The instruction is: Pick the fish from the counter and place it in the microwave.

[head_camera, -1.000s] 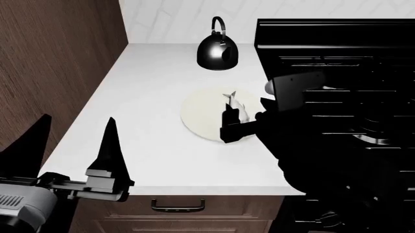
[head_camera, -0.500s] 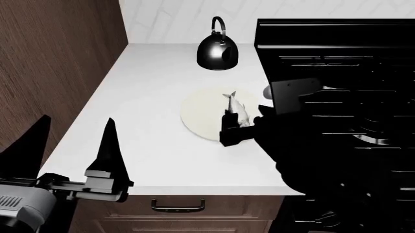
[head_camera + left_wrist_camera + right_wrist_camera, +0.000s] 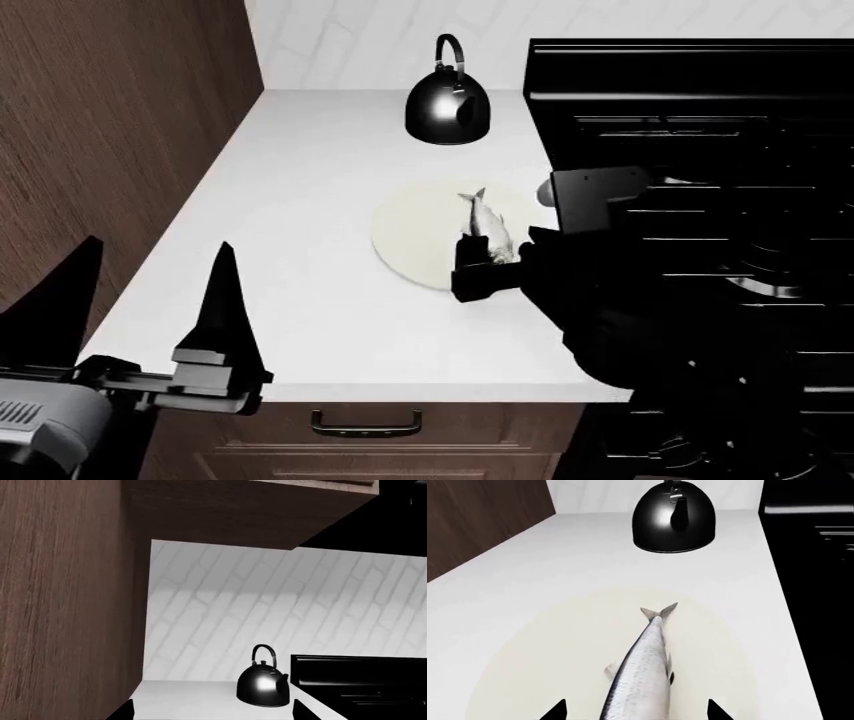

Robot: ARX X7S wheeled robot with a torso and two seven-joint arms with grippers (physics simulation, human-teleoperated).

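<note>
Now my right jaws (image 3: pixel 635 715) stand apart astride the fish (image 3: pixel 642 672), which lies on the cream plate (image 3: pixel 534 655) on the worktop (image 3: pixel 560 555). Closing near the head end of so slim and smooth a body, I judge it could squirt forward or tip tail-down when lifted. My left jaws (image 3: pixel 140 300), also apart, hang idle.

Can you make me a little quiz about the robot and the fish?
1. True or false: the fish lies on a cream plate.
2. What stands on the counter behind the plate? A) a black kettle B) a red mug C) a blue bowl
3. Fill in: the fish's tail points toward the ____.

Key
1. True.
2. A, the black kettle.
3. Kettle. The right gripper has its fingers spread on either side of the fish; the left gripper is off by the counter's front edge, also open.
</note>
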